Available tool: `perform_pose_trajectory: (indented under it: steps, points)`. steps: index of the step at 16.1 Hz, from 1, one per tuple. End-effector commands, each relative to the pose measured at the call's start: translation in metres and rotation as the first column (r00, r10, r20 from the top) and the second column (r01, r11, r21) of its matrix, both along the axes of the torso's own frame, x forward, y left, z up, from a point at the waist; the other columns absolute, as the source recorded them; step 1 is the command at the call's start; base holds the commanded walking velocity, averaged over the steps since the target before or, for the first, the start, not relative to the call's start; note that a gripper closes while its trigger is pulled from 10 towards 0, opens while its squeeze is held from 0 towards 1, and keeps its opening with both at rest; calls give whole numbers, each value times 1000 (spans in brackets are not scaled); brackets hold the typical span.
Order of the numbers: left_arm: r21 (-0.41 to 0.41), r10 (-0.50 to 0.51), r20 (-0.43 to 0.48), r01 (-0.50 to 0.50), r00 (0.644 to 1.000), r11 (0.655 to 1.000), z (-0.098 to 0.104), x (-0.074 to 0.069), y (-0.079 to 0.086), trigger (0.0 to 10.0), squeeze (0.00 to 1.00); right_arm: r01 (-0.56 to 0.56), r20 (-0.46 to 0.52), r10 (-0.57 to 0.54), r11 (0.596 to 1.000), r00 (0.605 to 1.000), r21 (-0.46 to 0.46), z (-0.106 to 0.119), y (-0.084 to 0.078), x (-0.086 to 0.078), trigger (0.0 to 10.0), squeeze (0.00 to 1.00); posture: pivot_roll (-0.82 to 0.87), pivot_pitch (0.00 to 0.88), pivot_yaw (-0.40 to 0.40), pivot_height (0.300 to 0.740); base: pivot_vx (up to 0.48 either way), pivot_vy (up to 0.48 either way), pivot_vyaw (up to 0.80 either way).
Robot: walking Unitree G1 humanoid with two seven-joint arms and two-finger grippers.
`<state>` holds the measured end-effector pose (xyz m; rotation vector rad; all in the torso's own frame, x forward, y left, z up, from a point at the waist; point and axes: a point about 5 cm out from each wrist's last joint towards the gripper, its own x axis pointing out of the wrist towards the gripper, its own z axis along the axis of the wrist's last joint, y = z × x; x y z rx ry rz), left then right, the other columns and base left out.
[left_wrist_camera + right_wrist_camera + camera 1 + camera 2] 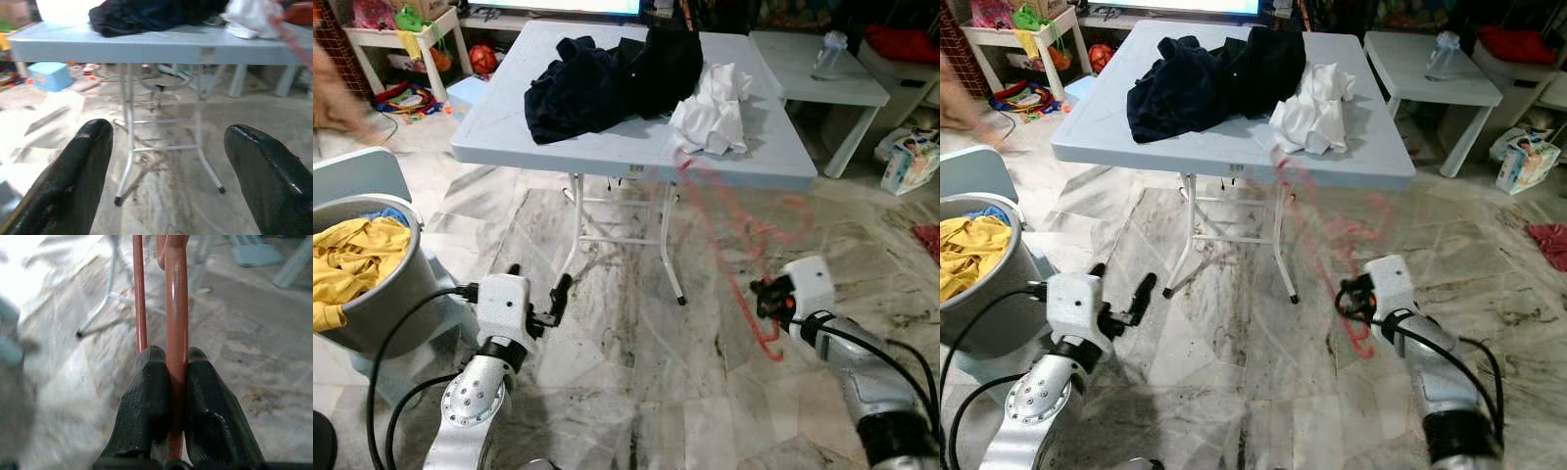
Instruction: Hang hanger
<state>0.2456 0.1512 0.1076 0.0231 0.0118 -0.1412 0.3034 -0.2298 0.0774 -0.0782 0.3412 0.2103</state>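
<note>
Right pincer (pixel 177 382) clamps the red hanger (pixel 176 308) (blurred) above the floor.

No readable txt, labels, brands, nos. or signs in any view. Small carton (pixel 910 162) on floor at far right has coloured print, too small/blurry to read. Small mark on front edge of tabletop (pixel 209 53), wrist view, illegible.
</note>
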Motion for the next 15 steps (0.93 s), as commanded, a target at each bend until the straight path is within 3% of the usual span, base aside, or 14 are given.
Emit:
perform_pose_trajectory:
  steps: [1, 3, 4, 5, 6, 7, 11, 15]
  points:
    - [3, 29, -5, -29, 1000, 1000, 0, 3, 2, 10000, 1000, 73, 25, -73, 997, 997, 30, 7, -4, -1, 0, 0, 41, 94, -93, 740, 0, 0, 0]
    - [-15, 59, -15, -60, 998, 998, 0, 8, 3, 10000, 992, 176, 68, -180, 982, 981, 63, 15, 3, -5, 0, 0, 40, 91, -92, 740, 0, 0, 0]
    - [-18, 68, -18, -68, 998, 998, 0, 10, 4, 10000, 102, 201, 82, -205, 978, 975, 58, 18, 4, -6, 0, 0, 37, 91, -92, 740, 0, 0, 0]
    - [-21, 84, -23, -84, 996, 996, 0, 11, 4, 10000, 0, 232, 84, -235, 972, 968, 47, 20, 3, -6, 0, 0, 35, 91, -93, 740, 0, 0, 0]
    - [-41, 97, -35, -98, 995, 994, -1, 12, 3, 10000, 0, 271, 91, -272, 962, 958, 30, 21, 0, -6, 7451, 0, 35, 91, -93, 740, 0, 0, 0]
    - [-63, 99, -44, -102, 994, 993, -1, 14, 1, 10000, 0, 324, 84, -324, 946, 942, 15, 22, -2, -8, 10000, 0, 30, 93, -93, 740, 0, 0, 0]
    - [-80, 83, -62, -88, 995, 993, -2, 15, -1, 10000, 0, 352, 41, -353, 936, 935, 12, 18, 0, -10, 10000, 0, 28, 96, -94, 740, 0, 0, -108]
    - [-126, 40, -68, -48, 997, 991, 0, 18, -3, 10000, 0, 352, 34, -352, 936, 935, 9, 19, 4, -8, 10000, 0, 28, 94, -95, 740, 0, 81, -800]
